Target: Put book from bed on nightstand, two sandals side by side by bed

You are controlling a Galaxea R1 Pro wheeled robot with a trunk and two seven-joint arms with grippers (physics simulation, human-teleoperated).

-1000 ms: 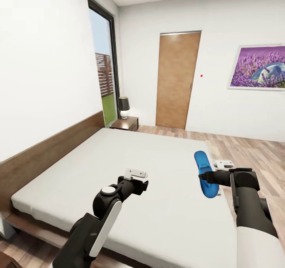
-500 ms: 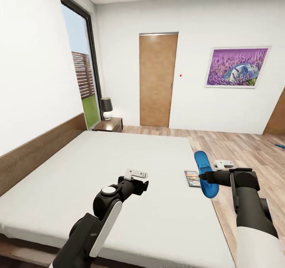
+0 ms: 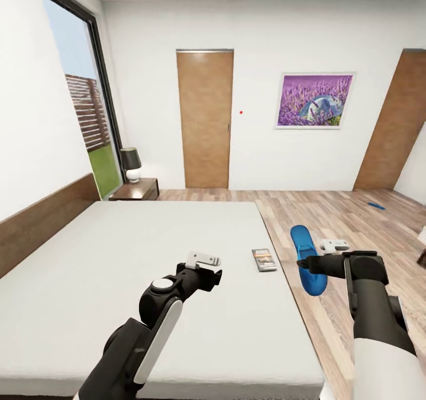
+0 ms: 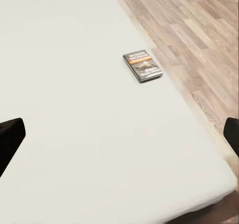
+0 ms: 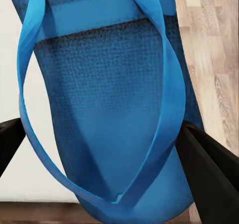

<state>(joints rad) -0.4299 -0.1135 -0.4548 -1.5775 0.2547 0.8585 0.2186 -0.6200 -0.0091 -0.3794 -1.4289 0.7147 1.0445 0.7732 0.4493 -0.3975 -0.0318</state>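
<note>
I have my right gripper [image 3: 303, 263] clamped on one flat bright blue flip-flop sandal [image 3: 307, 259], carried above the wooden floor [image 3: 355, 222] just off the side edge of the large low bed with the pale grey mattress [image 3: 148, 258]. The small dark paperback with an orange band [image 3: 264, 260] lies flat on the bed near that edge, between my two grippers. Its cover lettering is too small to read. My left gripper [image 3: 218, 274] hangs over the bed, fingers spread wide, empty. The second blue sandal [image 3: 376, 206] lies on the floor, well away from the bed.
</note>
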